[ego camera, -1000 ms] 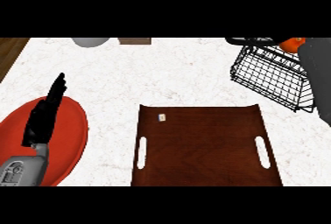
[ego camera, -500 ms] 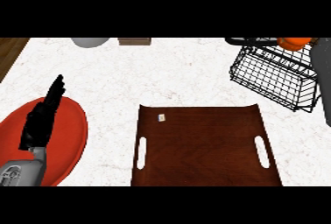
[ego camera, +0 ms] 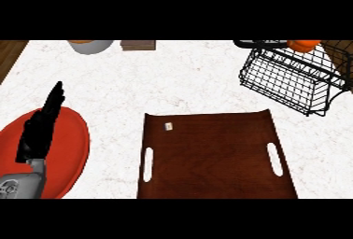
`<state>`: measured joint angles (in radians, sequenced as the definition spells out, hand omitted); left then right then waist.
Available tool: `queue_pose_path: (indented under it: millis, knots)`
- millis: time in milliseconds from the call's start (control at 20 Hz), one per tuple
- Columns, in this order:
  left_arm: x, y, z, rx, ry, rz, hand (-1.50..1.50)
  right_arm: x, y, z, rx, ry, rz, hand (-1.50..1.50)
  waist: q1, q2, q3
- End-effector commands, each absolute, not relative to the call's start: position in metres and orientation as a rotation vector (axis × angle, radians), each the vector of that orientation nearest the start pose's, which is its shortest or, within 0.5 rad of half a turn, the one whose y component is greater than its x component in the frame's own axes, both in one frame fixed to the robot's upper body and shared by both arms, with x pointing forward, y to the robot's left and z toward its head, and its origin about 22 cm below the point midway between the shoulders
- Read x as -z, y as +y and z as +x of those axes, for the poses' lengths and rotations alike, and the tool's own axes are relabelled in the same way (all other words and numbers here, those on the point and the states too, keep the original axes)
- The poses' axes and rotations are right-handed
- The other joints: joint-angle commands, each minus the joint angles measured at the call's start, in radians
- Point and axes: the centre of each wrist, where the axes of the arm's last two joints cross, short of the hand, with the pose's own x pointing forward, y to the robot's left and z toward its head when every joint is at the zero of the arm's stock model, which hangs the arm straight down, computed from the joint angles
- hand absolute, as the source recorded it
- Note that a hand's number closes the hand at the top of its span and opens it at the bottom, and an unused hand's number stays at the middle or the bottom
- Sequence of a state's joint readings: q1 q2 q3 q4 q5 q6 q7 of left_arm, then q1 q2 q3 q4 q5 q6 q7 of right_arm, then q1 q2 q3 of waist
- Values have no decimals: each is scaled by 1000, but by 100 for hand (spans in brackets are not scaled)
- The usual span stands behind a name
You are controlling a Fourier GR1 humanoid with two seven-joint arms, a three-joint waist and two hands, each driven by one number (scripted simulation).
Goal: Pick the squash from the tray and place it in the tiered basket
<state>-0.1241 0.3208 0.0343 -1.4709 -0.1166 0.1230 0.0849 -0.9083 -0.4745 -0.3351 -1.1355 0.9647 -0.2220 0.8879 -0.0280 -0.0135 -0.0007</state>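
The white marbled table [ego camera: 172, 74] carries a brown tray [ego camera: 214, 158] in the near middle, with a small white label [ego camera: 167, 126] too small to read. The left hand [ego camera: 40, 128] rests with straight fingers above a red plate [ego camera: 69, 144]. Far right, the black wire tiered basket [ego camera: 289, 79] holds the orange squash [ego camera: 303, 45] at its top.
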Motion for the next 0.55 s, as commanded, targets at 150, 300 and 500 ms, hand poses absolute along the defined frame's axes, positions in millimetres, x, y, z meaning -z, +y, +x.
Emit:
queue_pose_path:
  millis: [150, 300, 500]
  knots:
    - [-36, 322, 263, 189, -1505, 471, 0, -248, -350, 315, 259, -1090, -1264, -150, -26, -7, 1]
    - [-26, 311, 262, 179, -1520, 494, 0, -244, -357, 270, 277, -1139, -1260, -150, -34, -5, 1]
    - [-39, 306, 274, 192, -1504, 456, 0, -234, -367, 210, 347, -1190, -1238, -150, -19, 2, 1]
